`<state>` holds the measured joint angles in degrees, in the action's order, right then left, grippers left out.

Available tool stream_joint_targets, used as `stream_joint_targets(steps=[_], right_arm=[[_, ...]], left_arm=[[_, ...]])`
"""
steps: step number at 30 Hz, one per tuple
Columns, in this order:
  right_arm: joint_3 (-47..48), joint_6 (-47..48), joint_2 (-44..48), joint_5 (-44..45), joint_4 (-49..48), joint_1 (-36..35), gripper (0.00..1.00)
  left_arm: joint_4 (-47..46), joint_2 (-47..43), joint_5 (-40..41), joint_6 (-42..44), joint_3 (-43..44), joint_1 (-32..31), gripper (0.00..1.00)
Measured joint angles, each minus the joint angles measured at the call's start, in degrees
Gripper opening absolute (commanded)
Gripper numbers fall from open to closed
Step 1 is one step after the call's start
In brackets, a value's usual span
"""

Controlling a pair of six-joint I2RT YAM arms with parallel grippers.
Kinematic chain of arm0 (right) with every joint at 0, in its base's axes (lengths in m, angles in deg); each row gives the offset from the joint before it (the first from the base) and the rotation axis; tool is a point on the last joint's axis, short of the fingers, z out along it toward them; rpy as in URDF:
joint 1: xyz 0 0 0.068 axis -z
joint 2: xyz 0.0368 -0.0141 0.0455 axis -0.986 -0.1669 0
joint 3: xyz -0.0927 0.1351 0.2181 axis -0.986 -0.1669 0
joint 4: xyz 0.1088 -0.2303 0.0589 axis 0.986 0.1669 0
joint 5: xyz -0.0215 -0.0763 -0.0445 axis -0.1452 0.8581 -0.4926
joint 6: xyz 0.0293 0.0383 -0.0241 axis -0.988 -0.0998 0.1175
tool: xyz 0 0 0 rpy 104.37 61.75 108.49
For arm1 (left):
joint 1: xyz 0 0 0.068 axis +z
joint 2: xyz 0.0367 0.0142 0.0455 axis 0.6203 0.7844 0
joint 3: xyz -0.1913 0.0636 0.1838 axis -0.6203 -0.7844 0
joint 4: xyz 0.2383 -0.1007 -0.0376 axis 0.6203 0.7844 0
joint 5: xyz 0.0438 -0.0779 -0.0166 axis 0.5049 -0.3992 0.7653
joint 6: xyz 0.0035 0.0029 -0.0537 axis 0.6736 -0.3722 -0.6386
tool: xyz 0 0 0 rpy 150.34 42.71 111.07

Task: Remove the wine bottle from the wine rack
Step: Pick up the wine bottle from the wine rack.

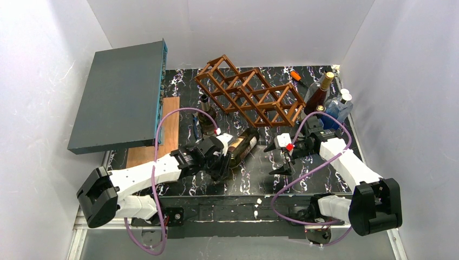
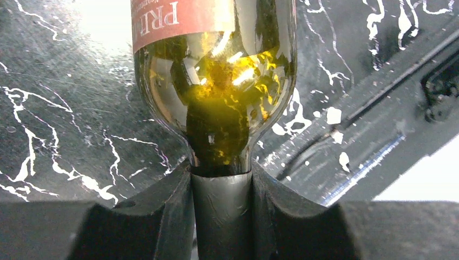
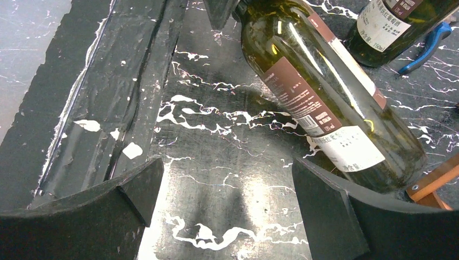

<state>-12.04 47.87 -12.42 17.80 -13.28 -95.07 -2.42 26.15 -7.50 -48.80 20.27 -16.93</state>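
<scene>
The wine bottle is dark green glass with a brown-red label. It lies nearly flat, low over the black marbled table, in front of the wine rack and outside its cells. Its base points toward the rack. My left gripper is shut on the bottle's foil-wrapped neck; in the left wrist view the fingers press both sides of the neck below the bottle. My right gripper hangs open beside the bottle, nothing between its fingers. The brown wooden lattice rack stands tilted at the back, its cells open.
A grey flat box leans at the back left over a wooden board. Another dark bottle stands left of the rack, with a blue tool by it. Several bottles stand at the right wall. The rack's foot is near the bottle's base.
</scene>
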Motion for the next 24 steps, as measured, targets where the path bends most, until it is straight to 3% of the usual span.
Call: stream_joint_targets(steps=[7, 15, 24], right_arm=[[0.9, 2.1, -0.2, 0.1, 1.3, -0.5, 0.98], [8.0, 3.0, -2.3, 2.0, 0.7, -3.3, 0.98], [8.5, -1.4, -4.3, 12.5, -6.4, -13.1, 0.98]], left_arm=[[8.4, 0.0, -5.0, -1.2, 6.3, 0.0, 0.00], [16.3, 3.3, -10.9, -3.1, 13.8, 0.0, 0.00], [22.7, 7.5, -17.2, -5.2, 19.7, 0.0, 0.00]])
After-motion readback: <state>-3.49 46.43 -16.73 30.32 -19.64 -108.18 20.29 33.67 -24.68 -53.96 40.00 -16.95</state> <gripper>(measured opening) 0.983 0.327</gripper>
